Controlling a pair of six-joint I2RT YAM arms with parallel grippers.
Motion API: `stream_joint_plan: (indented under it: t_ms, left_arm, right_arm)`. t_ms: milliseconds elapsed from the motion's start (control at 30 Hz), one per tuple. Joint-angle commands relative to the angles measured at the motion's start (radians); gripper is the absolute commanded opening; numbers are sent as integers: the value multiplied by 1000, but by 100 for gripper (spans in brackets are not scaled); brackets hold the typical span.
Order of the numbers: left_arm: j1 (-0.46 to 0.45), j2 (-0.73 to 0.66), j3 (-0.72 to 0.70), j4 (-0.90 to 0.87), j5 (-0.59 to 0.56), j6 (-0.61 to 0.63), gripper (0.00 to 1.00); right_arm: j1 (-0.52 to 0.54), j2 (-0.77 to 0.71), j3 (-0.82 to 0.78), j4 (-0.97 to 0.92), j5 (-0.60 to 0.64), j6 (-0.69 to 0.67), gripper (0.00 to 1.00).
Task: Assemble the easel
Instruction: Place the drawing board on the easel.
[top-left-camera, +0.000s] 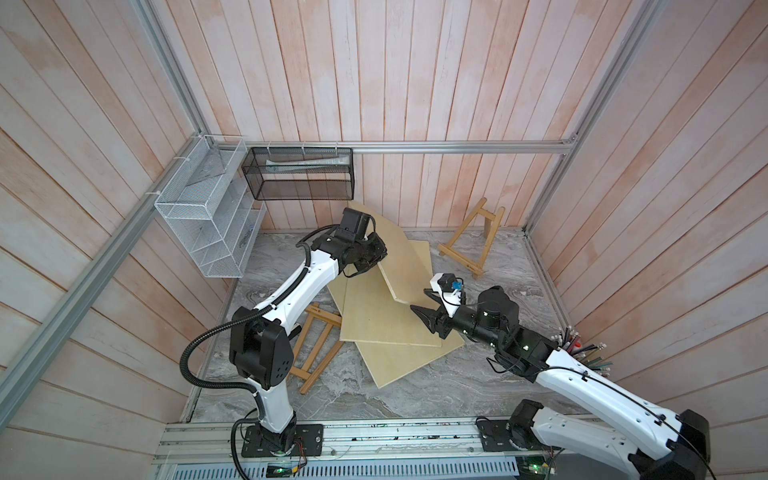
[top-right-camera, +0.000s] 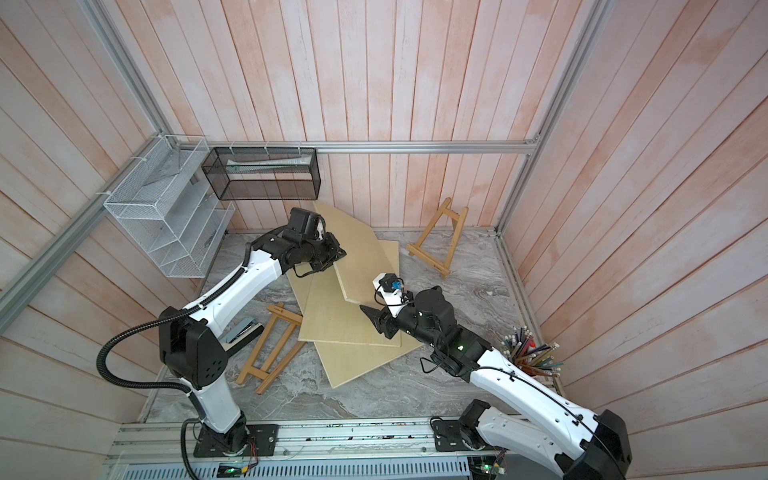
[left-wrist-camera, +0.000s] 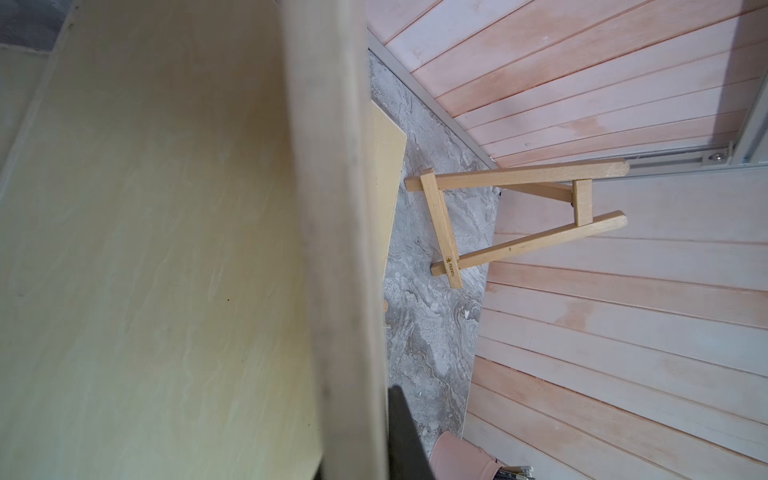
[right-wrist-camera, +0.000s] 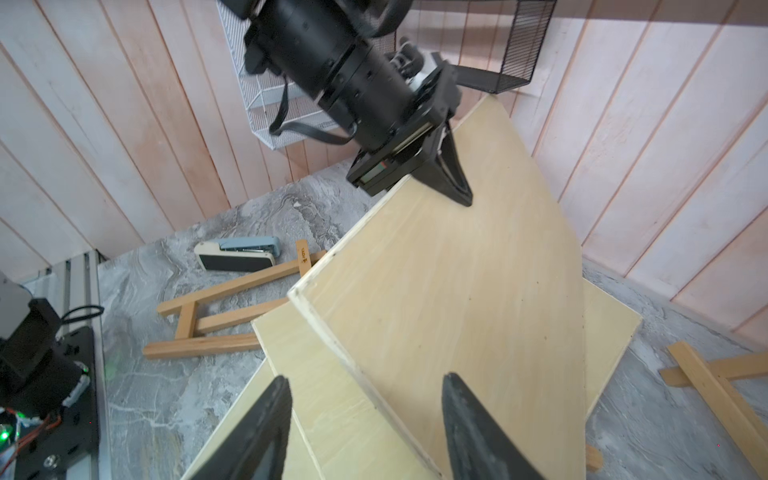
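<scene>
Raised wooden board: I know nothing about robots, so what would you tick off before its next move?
1. Left tool shut on the raised board: ok.
2. Right tool open, straddling the raised board's lower corner: ok.
3. Right tool touching the raised board: cannot tell.
4. Standing easel upright, ledge bare: ok.
5. Flat easel free to pick up: not ok, one end lies under the flat boards.
</scene>
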Motion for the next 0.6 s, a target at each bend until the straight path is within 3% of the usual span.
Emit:
stream_joint_plan:
  t_ms: [0, 233, 433, 567]
  left_arm:
    - [-18, -25, 117, 154, -2, 165, 0]
    - [-19, 4, 193, 115, 29, 140, 0]
    - [-17, 36, 257, 81, 58, 126, 0]
    - [-17, 53, 283, 69, 93, 116, 0]
  right_arm:
    - [11, 36, -15, 54, 51, -105, 59]
    - [13, 157, 17, 76, 213, -202, 55]
    - [42, 224, 26, 96, 460, -234, 39]
    - [49, 237, 12, 166, 498, -252, 33]
